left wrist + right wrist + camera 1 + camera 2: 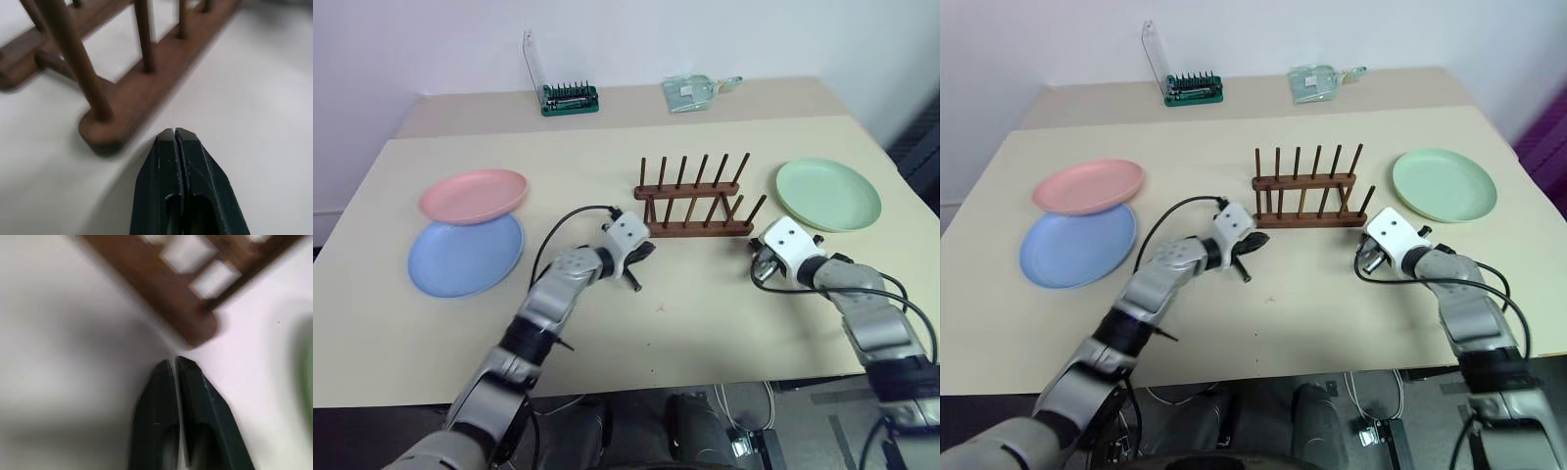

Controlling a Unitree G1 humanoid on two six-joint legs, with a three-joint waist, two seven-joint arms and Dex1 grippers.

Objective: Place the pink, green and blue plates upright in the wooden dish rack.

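Meanwhile both jaws nearly closed, empty, flank the dark-brown pegged rack (693, 201) (plateless).

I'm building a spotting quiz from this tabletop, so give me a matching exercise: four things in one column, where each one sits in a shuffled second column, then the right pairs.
Things:
1. salmon pink round plastic plate
2. light blue round plastic plate
3. pale mint green round plastic plate
4. dark brown wooden peg rack

Places:
A. middle of the table, between the two grippers
B. right side, flat on the table
C. left side, partly under another plate
D. left side, its edge lapping over another plate

Pairs: 1-D, 2-C, 3-B, 4-A
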